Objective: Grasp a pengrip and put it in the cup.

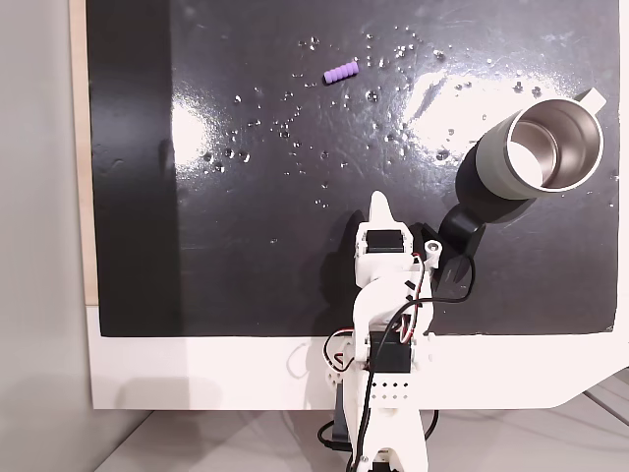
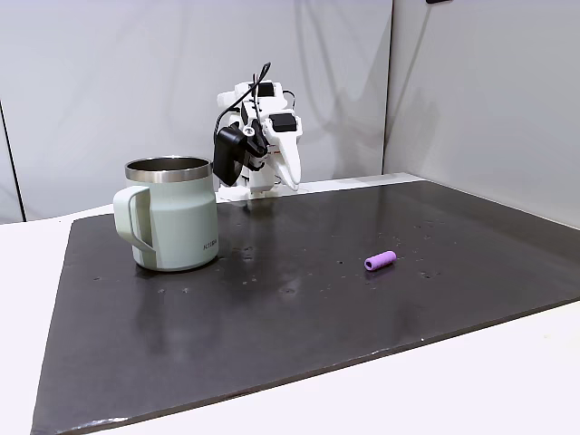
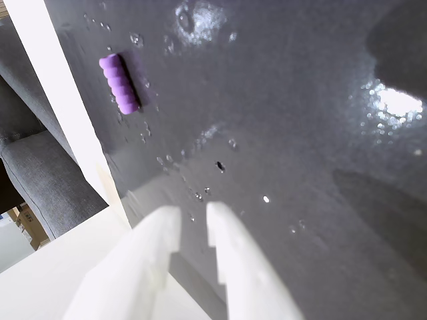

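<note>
The pengrip (image 1: 342, 72) lies on its side on the dark mat (image 1: 246, 256), alone, near the far edge of the mat in a fixed view from above. In the wrist view it (image 3: 120, 83) is at the upper left, close to the mat's edge, well apart from the gripper (image 3: 193, 223). The two white fingers (image 3: 223, 233) have only a narrow gap between them, and they hold nothing. In a fixed view the gripper (image 1: 381, 208) points toward the far side, and the pengrip is far ahead and a little to the left of it. The cup (image 1: 539, 152) stands upright at the right side of the mat, its mouth open, apart from the pengrip. In a fixed view from the side, the cup (image 2: 172, 217) stands left of the pengrip (image 2: 381, 261), with the arm (image 2: 258, 136) behind.
</note>
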### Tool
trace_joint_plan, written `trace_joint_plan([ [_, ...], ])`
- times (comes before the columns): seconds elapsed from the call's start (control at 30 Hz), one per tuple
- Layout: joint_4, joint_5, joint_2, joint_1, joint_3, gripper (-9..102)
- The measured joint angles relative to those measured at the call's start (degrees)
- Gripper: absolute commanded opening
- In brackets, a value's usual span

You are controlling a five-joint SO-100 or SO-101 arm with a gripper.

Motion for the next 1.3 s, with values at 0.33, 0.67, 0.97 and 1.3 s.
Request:
trace_joint_plan([
  [0.33,0.0,-1.14,0.0,-0.79,0.0,0],
  [0.67,0.53,-2.2,-6.06,-0.79,-8.0,0],
  [0.97,2.99,-2.02,-47.72,0.97,-47.29,0],
  [1.3,17.75,-2.02,-83.23,5.8,-87.71,0],
])
